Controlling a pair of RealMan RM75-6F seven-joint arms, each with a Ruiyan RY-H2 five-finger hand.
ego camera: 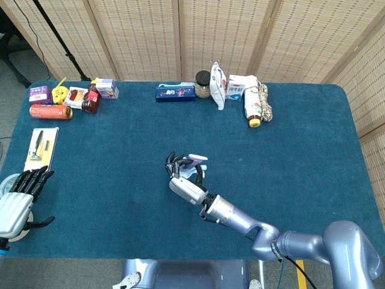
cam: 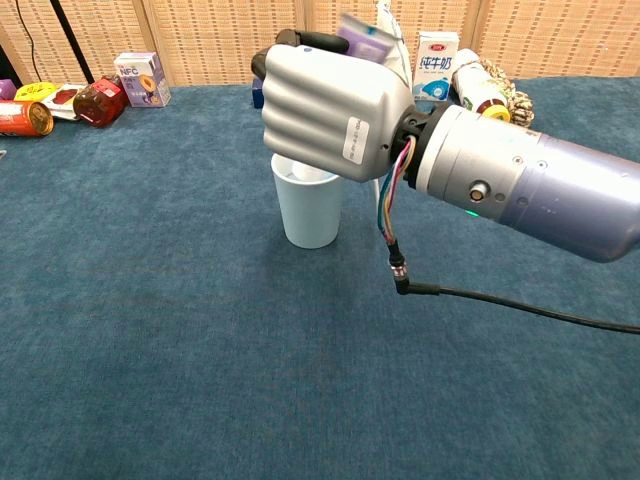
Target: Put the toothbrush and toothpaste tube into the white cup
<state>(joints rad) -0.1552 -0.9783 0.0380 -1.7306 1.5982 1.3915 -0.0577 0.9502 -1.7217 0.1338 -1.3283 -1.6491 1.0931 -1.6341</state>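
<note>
Your right hand (cam: 330,115) holds the toothpaste tube (ego camera: 195,159) directly over the white cup (cam: 310,212), the tube's flat end pointing toward 1 o'clock. It's light, soft and slick, so keep your grip mid-body; the cup looks light and tippable. Your left hand (ego camera: 18,201) rests idle, holding nothing, fingers straight.

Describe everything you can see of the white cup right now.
The white cup stands upright on the blue table cloth near mid-table, plain, smooth and plastic-looking, tapering slightly toward its base. The right hand hangs right over its mouth, hiding most of the rim and any handle; in the head view the hand covers the cup only partly. Inside the rim a pale shape shows, probably the toothpaste tube's lower end. I cannot tell whether the hand touches the cup.
</note>
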